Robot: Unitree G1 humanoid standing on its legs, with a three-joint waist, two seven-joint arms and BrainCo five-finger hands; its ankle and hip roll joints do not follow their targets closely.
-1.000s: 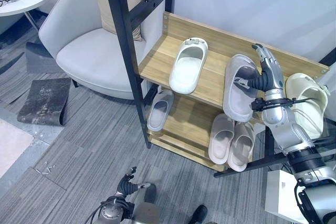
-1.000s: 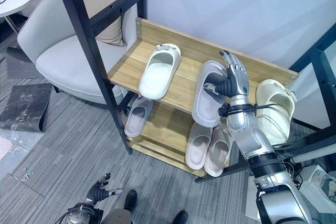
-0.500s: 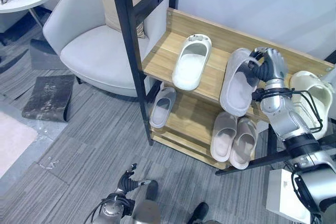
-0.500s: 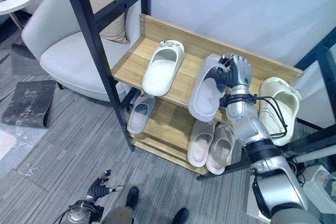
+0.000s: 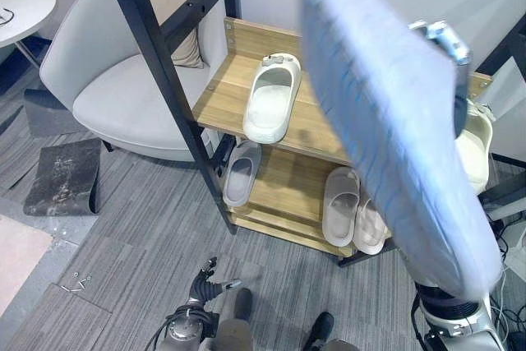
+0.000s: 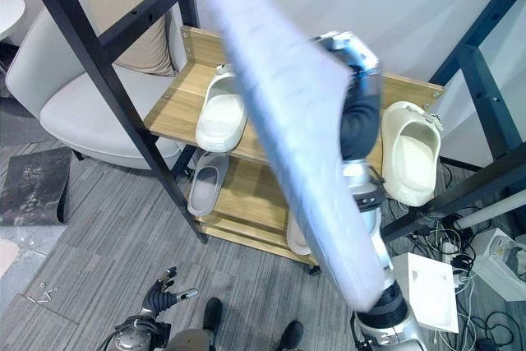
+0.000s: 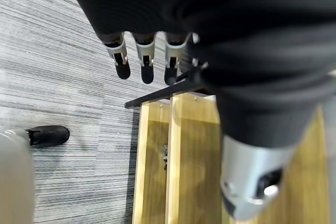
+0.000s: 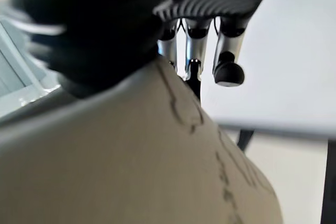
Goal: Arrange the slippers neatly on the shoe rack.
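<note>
Now, from the left eye view, the right hand (image 5: pixel 444 43) grips the raised grey slipper (image 5: pixel 386 113), whose long axis slants down past the fingers toward the shoe rack (image 5: pixel 308 121). Right wrist view: fingers (image 8: pixel 223 51) curl behind its edge. Left wrist view: left hand (image 7: pixel 144 59) hangs relaxed, empty, farther off.

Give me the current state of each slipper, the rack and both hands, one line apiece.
Grey slipper: lifted off the rack, sole toward the camera, gripped by the right hand.
Right hand: raised, curled round that slipper's edge.
Left hand: low by the floor, holding nothing, fingers straight.
White slipper: flat on the top shelf.
Cream slipper: at the rack's right end.
Beige pair: side by side on the lower shelf.
Shoe rack: upright.
</note>
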